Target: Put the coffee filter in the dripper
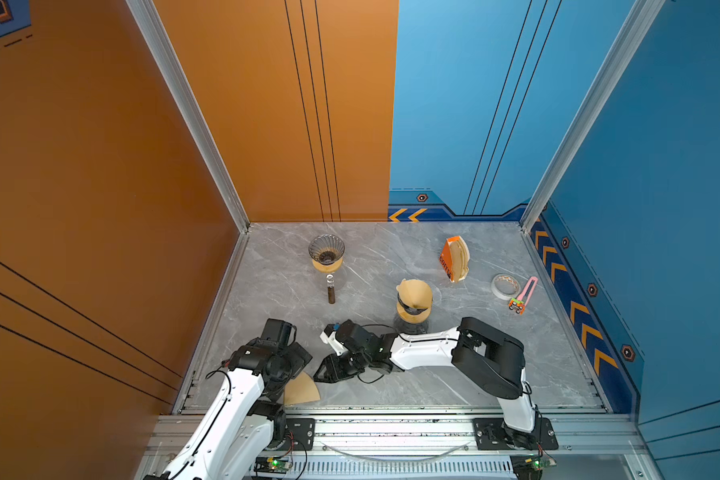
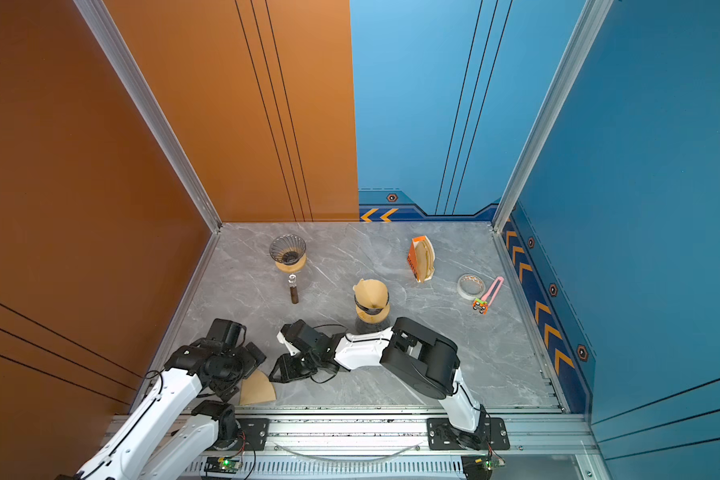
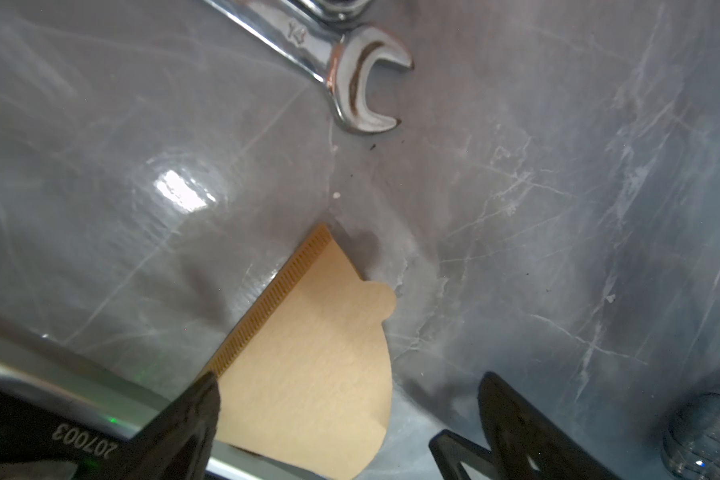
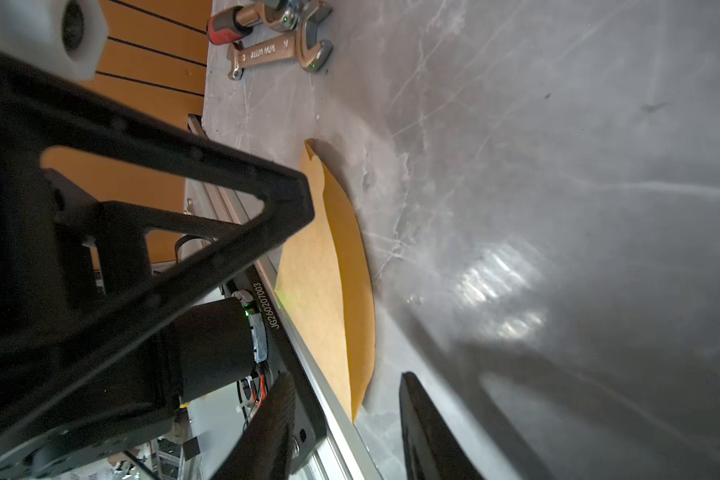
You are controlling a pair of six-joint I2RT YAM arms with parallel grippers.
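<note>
coffee filter (image 1: pixel 302 390) was lying flat on the table (image 1: pixel 474 365), empty dripper (image 1: pixel 326 248) well apart from it. left gripper (image 3: pixel 346 395) hung right over the filter with jaws wide, right gripper (image 4: pixel 346 382) just beside it, jaws half open, holding nothing

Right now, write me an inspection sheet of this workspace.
Surface: grey marble-look tabletop, small dark specks.
Job's things: flat brown paper coffee filter loose at the front edge; empty ribbed glass dripper back left; second dripper mid-table holds a fitted filter; orange filter box behind it.
Clutter: white tape roll, pink tool, steel open-end wrench.
Grippers: left gripper open over the loose filter; right gripper open next to it, holding nothing.
Cables: black wrist cable loops, clear of the filter.
Surroundings: orange wall, blue wall, aluminium front rail.
</note>
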